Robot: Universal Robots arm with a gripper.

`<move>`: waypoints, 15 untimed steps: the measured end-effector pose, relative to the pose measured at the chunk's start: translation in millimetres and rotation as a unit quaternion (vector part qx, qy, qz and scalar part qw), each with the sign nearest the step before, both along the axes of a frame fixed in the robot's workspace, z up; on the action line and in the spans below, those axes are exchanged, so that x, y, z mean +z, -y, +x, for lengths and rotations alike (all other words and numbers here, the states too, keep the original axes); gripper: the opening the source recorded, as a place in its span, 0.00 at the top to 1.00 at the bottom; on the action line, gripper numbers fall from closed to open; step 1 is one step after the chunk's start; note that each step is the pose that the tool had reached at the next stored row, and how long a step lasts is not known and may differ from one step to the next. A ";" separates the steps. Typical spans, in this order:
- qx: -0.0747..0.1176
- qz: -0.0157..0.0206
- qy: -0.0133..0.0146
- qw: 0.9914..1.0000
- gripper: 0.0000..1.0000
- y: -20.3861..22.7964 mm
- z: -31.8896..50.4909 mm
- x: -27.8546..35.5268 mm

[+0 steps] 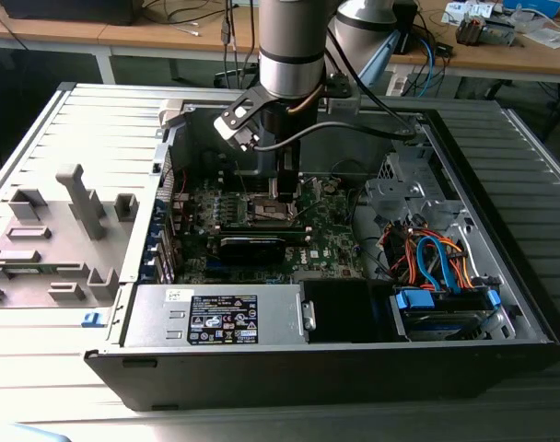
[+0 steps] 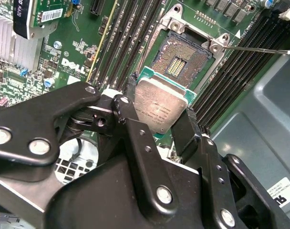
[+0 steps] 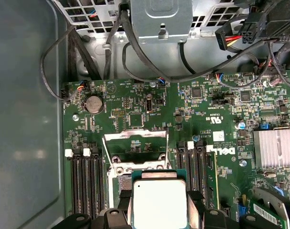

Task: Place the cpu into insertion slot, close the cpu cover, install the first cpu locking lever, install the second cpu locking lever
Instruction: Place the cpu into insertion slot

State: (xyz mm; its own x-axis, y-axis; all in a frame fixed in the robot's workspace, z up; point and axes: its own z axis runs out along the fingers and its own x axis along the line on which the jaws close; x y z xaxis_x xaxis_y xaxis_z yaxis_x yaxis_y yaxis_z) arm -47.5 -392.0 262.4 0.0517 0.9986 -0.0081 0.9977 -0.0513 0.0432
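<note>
My gripper (image 2: 160,110) is shut on the cpu (image 2: 158,106), a flat square chip with a silver-grey top, held by two opposite edges between black fingers (image 2: 185,131). The chip hangs just above the insertion slot (image 2: 181,57) and partly overlaps it; the slot's dark pin field lies bare inside a shiny rim. In the first wrist view the cpu (image 3: 159,202) hides most of the slot, and the cpu cover (image 3: 135,135) stands swung open behind it. A thin locking lever (image 2: 257,49) sticks out sideways from the slot. In the exterior view the gripper (image 1: 280,191) reaches down into the open computer case over the slot (image 1: 266,214).
Black memory slots (image 3: 85,181) flank the socket on both sides. A finned heatsink (image 3: 276,148) and a long black card (image 1: 252,247) sit on the board. Cable bundles (image 1: 432,253), a drive bay (image 1: 446,308) and the power supply (image 1: 215,315) crowd the case.
</note>
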 end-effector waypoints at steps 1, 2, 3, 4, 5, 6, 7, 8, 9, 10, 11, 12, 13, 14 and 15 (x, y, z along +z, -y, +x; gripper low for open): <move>-0.001 0.000 0.000 1.000 0.45 0.0 0.0 -0.1; -0.001 0.000 0.000 1.000 0.45 0.0 0.0 -0.1; -0.001 0.000 0.000 1.000 0.45 0.0 0.0 -0.1; -0.002 0.000 0.000 1.000 0.45 0.0 0.0 -0.1; -0.002 0.000 0.000 1.000 0.45 0.0 0.0 -0.1; -0.003 0.000 0.000 1.000 0.45 0.0 0.0 -0.2; -0.004 0.000 0.000 1.000 0.45 0.0 0.0 -0.2; -0.005 0.000 0.000 1.000 0.45 0.0 0.0 -0.3; -0.006 0.000 0.000 1.000 0.45 0.0 0.0 -0.4; -0.006 0.000 0.000 1.000 0.45 0.0 0.0 -0.4; -0.007 0.000 0.000 1.000 0.45 0.0 0.0 -0.4; -0.007 0.000 0.000 1.000 0.45 0.0 0.0 -0.5; -0.008 0.000 0.000 1.000 0.45 0.0 0.0 -0.5; -0.008 0.000 0.000 1.000 0.45 0.0 0.0 -0.5; -0.009 0.000 0.000 1.000 0.45 0.0 0.0 -0.6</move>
State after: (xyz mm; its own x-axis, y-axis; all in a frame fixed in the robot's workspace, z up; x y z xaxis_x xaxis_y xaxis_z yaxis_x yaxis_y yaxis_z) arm -47.5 -392.0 261.8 0.0690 0.9976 -0.0080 0.9967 -0.0686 0.0432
